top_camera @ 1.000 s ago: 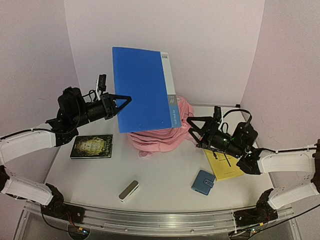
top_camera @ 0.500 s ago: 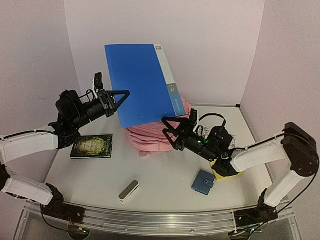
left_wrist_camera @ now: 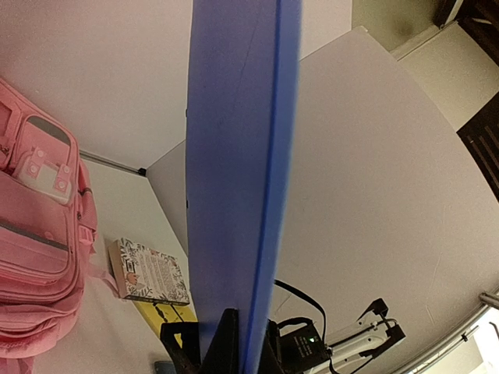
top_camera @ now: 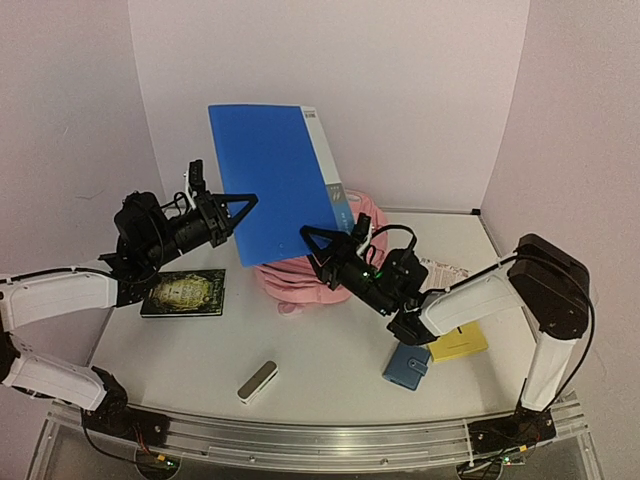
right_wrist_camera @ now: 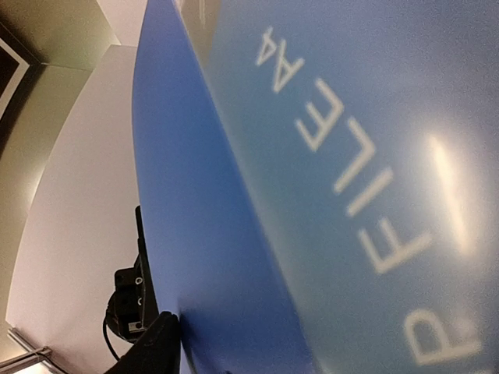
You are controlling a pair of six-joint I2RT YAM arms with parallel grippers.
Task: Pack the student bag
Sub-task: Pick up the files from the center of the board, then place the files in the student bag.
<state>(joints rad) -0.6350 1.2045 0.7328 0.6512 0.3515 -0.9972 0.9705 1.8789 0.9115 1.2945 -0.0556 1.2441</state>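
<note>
A large blue A4 folder (top_camera: pixel 275 170) is held upright in the air, and my left gripper (top_camera: pixel 245 203) is shut on its lower left edge. In the left wrist view the folder (left_wrist_camera: pixel 234 156) runs edge-on up from that gripper (left_wrist_camera: pixel 248 333). My right gripper (top_camera: pixel 325 236) straddles the folder's lower right corner. The right wrist view is filled by the folder's face (right_wrist_camera: pixel 312 195); one finger (right_wrist_camera: pixel 160 347) lies against it and the other is hidden. The pink student bag (top_camera: pixel 300 280) lies slumped on the table behind and below the folder, its front pockets (left_wrist_camera: pixel 35 226) showing.
A dark patterned book (top_camera: pixel 183 292) lies at the left. A white case (top_camera: pixel 256 381) sits near the front. A blue wallet (top_camera: pixel 407 364) and a yellow notebook (top_camera: pixel 460 342) lie at the right under my right arm, with a floral book (left_wrist_camera: pixel 148 273) beside them.
My right arm has swung left from beside the yellow notebook to the folder's lower right corner, its jaws narrowing. The left gripper has tilted the folder slightly to the left.
</note>
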